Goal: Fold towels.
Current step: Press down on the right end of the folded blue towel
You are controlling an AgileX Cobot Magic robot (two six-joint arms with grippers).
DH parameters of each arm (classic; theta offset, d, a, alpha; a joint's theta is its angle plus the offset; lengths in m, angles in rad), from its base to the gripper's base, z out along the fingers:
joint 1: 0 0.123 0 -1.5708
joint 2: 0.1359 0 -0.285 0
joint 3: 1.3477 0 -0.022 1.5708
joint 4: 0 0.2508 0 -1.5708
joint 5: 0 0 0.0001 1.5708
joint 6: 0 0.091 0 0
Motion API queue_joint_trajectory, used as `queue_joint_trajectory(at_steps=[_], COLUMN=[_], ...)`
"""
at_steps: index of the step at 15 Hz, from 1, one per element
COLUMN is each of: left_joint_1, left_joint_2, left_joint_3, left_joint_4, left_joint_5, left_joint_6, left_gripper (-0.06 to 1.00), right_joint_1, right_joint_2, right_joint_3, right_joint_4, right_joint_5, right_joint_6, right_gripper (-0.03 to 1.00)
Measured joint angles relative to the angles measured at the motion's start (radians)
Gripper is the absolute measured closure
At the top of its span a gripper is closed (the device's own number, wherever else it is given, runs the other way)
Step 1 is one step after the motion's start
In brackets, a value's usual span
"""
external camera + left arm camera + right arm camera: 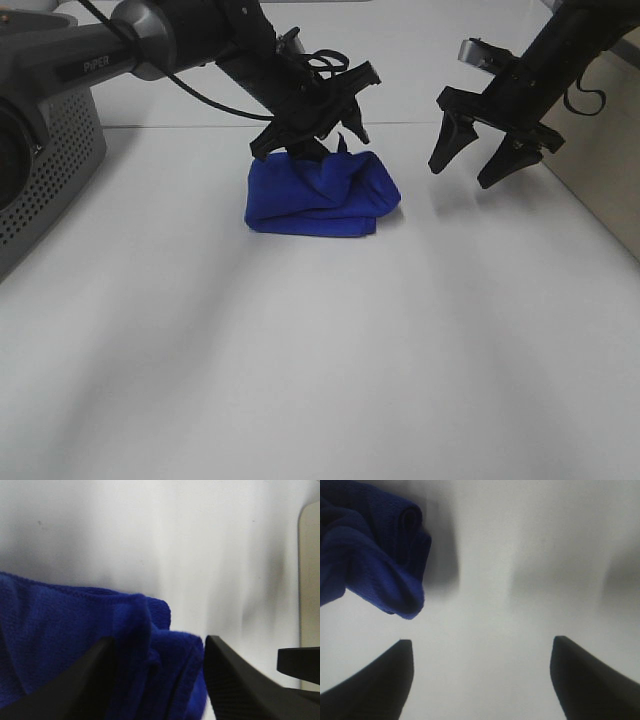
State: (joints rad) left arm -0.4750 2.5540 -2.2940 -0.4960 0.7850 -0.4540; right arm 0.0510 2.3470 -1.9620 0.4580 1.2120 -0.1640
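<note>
White table (300,350) | left gripper (159,680) parted astride towel (315,195) | right gripper (462,172) wide, empty

The left tool (310,140) covers the towel's (320,195) far edge in the high view. Whether its fingers (90,685) pinch the towel between them cannot be told: the left wrist view shows them blurred and cropped by the frame, like the towel. The right wrist view crops the towel and the right tool's (482,642) fingers too. A grey box (45,160) and a beige block (600,190) run off the high view's sides.
</note>
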Motion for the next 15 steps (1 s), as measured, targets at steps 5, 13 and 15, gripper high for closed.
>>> queue_joint_trajectory(at_steps=[5, 13, 15], left_joint_1=[0.048, 0.255, 0.275], left_joint_2=[-0.056, -0.172, -0.172], left_joint_3=[0.0, -0.001, -0.001], left_joint_4=[-0.008, 0.01, 0.011], left_joint_5=[0.001, 0.054, 0.108], left_joint_6=[0.093, 0.289, 0.293], left_gripper=[0.36, 0.36, 0.35], right_joint_1=[0.0, 0.217, 0.298], right_joint_2=[-0.053, -0.07, -0.048], right_joint_3=[0.0, 0.0, 0.0], right_joint_4=[0.146, 0.414, 0.459], right_joint_5=[0.0, -0.005, -0.106], right_joint_6=[-0.041, -0.172, -0.207], right_gripper=[0.23, 0.23, 0.23])
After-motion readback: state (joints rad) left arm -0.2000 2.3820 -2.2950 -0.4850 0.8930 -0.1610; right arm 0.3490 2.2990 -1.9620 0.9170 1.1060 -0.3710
